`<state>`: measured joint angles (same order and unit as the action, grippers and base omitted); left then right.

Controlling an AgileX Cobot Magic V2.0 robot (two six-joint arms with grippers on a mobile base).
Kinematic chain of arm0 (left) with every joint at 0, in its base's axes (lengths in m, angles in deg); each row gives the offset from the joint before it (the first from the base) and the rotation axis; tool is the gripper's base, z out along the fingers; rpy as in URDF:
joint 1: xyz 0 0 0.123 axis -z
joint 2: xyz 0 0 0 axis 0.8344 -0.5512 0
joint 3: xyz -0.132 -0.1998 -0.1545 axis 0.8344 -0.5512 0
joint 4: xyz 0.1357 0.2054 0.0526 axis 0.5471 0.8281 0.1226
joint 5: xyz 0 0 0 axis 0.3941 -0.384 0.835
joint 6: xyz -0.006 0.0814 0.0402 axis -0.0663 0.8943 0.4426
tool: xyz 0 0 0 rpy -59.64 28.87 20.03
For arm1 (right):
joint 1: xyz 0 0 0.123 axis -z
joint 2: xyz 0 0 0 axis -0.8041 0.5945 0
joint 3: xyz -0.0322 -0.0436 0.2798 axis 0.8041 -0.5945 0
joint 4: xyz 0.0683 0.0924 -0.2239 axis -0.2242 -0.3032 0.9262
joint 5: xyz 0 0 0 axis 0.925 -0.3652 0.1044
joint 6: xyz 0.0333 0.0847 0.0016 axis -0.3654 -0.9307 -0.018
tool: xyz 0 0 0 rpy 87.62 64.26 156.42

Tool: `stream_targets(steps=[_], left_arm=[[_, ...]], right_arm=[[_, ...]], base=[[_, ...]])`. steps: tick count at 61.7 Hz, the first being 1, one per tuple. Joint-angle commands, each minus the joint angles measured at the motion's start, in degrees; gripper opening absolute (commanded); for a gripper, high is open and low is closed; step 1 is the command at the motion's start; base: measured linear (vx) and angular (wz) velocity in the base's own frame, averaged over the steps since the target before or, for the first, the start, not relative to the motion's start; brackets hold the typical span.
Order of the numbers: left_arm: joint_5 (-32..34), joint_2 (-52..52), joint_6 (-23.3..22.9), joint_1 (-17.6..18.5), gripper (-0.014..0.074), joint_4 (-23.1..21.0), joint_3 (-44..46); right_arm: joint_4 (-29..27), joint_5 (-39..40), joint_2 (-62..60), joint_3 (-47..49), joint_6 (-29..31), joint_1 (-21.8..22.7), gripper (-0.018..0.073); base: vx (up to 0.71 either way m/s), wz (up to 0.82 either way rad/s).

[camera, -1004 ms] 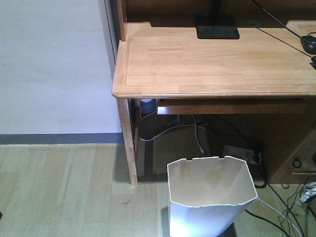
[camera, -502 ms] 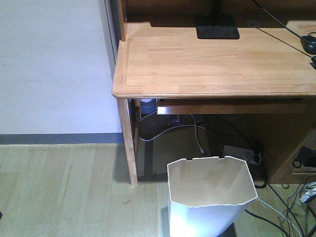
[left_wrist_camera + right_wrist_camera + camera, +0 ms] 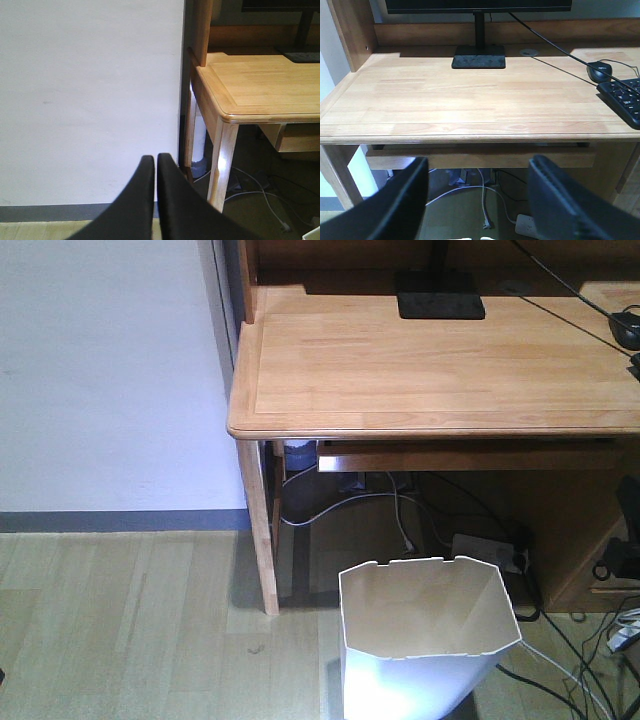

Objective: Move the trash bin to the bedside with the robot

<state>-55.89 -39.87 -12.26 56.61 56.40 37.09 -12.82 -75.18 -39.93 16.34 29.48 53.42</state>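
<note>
Black fingers of the left gripper [image 3: 156, 160] lie pressed together on nothing, pointing at the white wall [image 3: 90, 100] beside the desk leg [image 3: 222, 165]. The right gripper [image 3: 479, 167] has its fingers wide apart, also empty, and faces the desk [image 3: 470, 105] edge and the drawer rail [image 3: 480, 155] beneath it. Neither touches the bin [image 3: 430, 640], which stands upright on the floor [image 3: 120, 620] in front of the desk, just right of the leg and low in the front view. No bed shows in any view, so I judge the carry has not begun.

The likeliest trouble is the grasp itself. The bin's wall looks thin, so a pinch on one side of the rim may flex it, and the bin could slip out or hang tilted and swing. The right gripper sits well above the desk edge, so coming down toward the rim on a careless path could clip the edge or the rail. The left gripper would have to part its fingers before it could help.

Cables [image 3: 560, 670] run over the floor just beside and behind the bin's base, with a power strip [image 3: 485, 550] behind it. Dragging the bin rather than lifting it could catch a cable, and so might the mobile base. With the bed out of sight, a blind turn might knock the bin against the leg.
</note>
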Motion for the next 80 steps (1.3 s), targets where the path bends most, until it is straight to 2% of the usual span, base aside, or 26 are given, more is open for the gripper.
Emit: stream_targets(steps=[1,11,20,30,37,48,58,65,75,80], left_arm=[[3.98,0.82,-0.25,0.11,-0.0006,-0.18,-1.07],[3.98,0.82,-0.25,0.11,-0.0006,-0.18,-1.07],[3.98,0.82,-0.25,0.11,-0.0006,-0.18,-1.07],[3.98,0.82,-0.25,0.11,-0.0006,-0.18,-1.07],[3.98,0.82,-0.25,0.11,-0.0006,-0.18,-1.07],[3.98,0.82,-0.25,0.11,-0.0006,-0.18,-1.07],[3.98,0.82,-0.25,0.11,-0.0006,-0.18,-1.07],[3.98,0.82,-0.25,0.11,-0.0006,-0.18,-1.07],[3.98,0.82,-0.25,0.11,-0.0006,-0.18,-1.07],[3.98,0.82,-0.25,0.11,-0.0006,-0.18,-1.07]], right_arm=[[-0.05,4.27,0.68,2.05,0.46,-0.04,0.0459],[-3.24,4.74,0.79,2.40,-0.59,-0.04,0.0459],[-3.24,-0.03,4.87,6.21,-0.39,-0.04,0.0459],[-4.67,-7.54,14.36,13.25,-0.44,-0.04,0.0459],[-7.04,-10.52,21.42,17.32,0.14,0.01,0.0459],[-7.18,-15.24,33.73,23.66,1.09,0.01,0.0459],[-8.95,-22.89,45.86,30.86,7.33,0.10,0.0459],[-10.27,-25.22,52.70,34.59,11.50,0.54,0.0459],[-14.85,-25.16,60.90,37.40,16.39,6.17,0.0459],[-16.56,-24.20,64.54,37.46,21.82,8.97,0.0459]], base=[[0.00,0.00],[0.00,0.00],[0.00,0.00],[0.00,0.00],[0.00,0.00],[0.00,0.00],[0.00,0.00],[0.00,0.00],[0.00,0.00],[0.00,0.00]])
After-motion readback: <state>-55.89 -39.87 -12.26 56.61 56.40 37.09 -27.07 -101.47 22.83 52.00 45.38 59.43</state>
